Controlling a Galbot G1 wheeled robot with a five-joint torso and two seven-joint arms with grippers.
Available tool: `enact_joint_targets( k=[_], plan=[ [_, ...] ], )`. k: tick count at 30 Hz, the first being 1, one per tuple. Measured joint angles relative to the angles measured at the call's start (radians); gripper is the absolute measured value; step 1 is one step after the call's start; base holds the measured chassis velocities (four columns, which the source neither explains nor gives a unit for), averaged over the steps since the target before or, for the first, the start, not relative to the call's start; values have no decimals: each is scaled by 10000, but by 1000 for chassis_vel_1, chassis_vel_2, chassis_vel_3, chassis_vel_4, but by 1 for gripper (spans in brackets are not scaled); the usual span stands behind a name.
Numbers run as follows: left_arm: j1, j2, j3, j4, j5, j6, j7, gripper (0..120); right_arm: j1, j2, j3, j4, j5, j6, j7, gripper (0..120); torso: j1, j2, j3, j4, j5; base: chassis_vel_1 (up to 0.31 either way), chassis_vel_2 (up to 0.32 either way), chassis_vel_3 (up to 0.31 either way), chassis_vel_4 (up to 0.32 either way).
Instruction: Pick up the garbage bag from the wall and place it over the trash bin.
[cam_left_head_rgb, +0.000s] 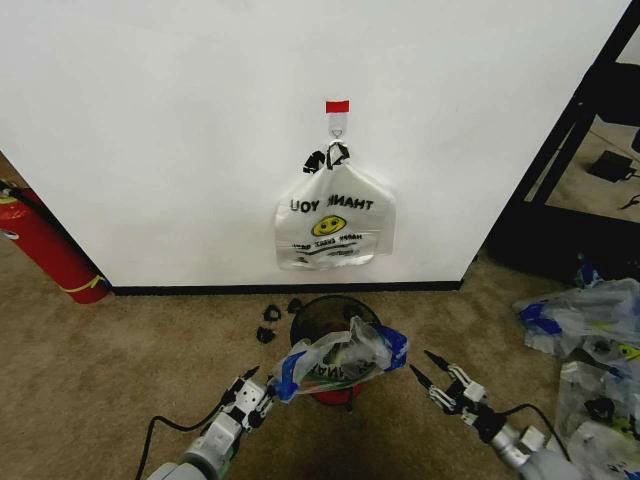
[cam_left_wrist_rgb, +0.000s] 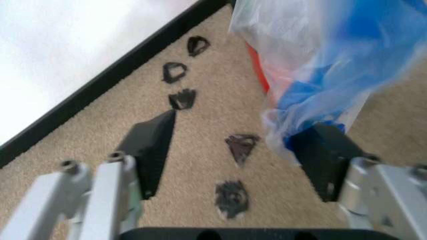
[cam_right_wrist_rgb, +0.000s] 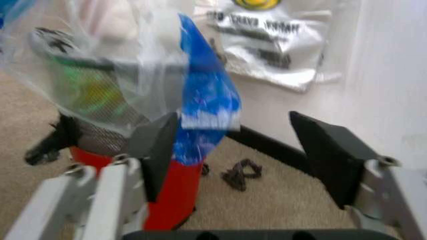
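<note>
Carpet runs along the near side of the white wall, and at the far left a red fire extinguisher leans by the baseboard. Next comes the left gripper, low and near, its fingers spread apart with nothing clamped between them — in the left wrist view the blue edge of the garbage bag hangs just at one fingertip. That bag, thin and see-through with blue patches, lies draped over the top of the trash bin, which stands on the carpet just near of the wall, its red base showing below. A few black scraps lie on the carpet left of the bin. Above, a whiter THANK YOU bag hangs from a hook under red tape. Right of the bin hovers the right gripper, open and empty, apart from the bag. More plastic bags are heaped at the far right.
</note>
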Motion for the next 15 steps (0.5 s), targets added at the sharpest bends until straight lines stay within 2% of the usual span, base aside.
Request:
enact_joint_targets(
  k=[1,7,10,15],
  plan=[
    [0,0,0,0,0,0,0,70,0,0,0,0,0,0,0,69,0,0,0,0,0,0,0,0,0],
    [576,317,-307,-790,25,53,123,94,-474,15,543,1239,134,82,-320,94,0,0,0,2,0,0,0,0,0],
    [521,431,-362,-836,-155,-9,169,99,-534,68,606,1532,193,74,-321,98,0,0,0,2,0,0,0,0,0],
    [-238,295,-168,-216,-716,-603,-135,100,-599,252,486,1991,189,-2,-301,100,0,0,0,-4,-4,0,0,0,0]
  ],
)
